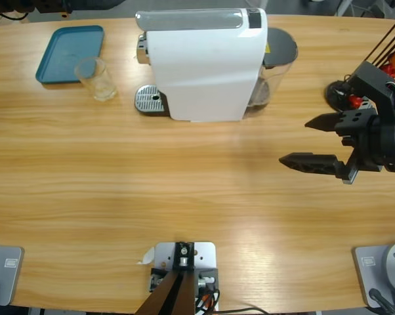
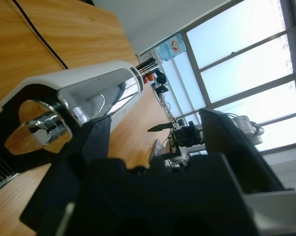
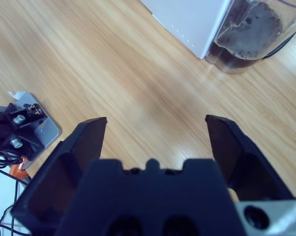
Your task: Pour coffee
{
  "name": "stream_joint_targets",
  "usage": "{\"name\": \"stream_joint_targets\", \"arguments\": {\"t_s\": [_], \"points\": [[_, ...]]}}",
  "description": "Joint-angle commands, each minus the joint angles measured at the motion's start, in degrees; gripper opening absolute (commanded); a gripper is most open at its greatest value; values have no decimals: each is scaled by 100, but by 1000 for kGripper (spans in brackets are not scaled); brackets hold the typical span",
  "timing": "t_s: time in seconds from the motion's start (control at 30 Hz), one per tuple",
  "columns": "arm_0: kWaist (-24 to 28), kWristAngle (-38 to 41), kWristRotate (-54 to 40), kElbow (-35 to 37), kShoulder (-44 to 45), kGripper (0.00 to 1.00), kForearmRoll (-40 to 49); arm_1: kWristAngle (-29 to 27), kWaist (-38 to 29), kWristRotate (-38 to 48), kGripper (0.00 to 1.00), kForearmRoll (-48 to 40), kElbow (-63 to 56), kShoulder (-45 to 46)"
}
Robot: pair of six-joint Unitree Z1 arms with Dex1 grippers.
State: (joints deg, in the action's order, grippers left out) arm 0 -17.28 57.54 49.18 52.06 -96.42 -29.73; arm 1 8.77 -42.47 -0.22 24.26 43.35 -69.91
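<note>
No coffee shows in any view. A clear drinking glass (image 1: 100, 79) stands upright and looks empty, left of the white coffee machine (image 1: 204, 65) and its metal drip tray (image 1: 150, 100). My right gripper (image 1: 294, 141) hovers open at the right side of the table, pointing left and holding nothing; in its wrist view the right gripper (image 3: 155, 122) is over bare wood. My left gripper (image 2: 155, 118) is open and empty, looking along the machine's spout (image 2: 44, 128). The left gripper shows only partly in the high view.
A blue tray (image 1: 69, 52) lies at the back left beside the glass. The machine's water tank (image 3: 246, 34) sits at its rear. A black holder with orange and red capsules (image 1: 355, 98) stands behind the right arm. Windows fill the left wrist view's background.
</note>
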Motion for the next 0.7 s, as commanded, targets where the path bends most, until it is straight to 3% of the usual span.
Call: {"name": "stream_joint_targets", "arguments": {"t_s": [0.03, 0.23, 0.7], "points": [[89, 45, 403, -539, 9, 770, -50, -51, -60, 71, 890, -44, -178, 20], [379, 28, 466, -778, 66, 770, -52, -51, -60, 67, 890, -44, -187, 39], [158, 45, 717, -618, -687, 770, -762, -51, -60, 69, 890, -44, -192, 55]]}}
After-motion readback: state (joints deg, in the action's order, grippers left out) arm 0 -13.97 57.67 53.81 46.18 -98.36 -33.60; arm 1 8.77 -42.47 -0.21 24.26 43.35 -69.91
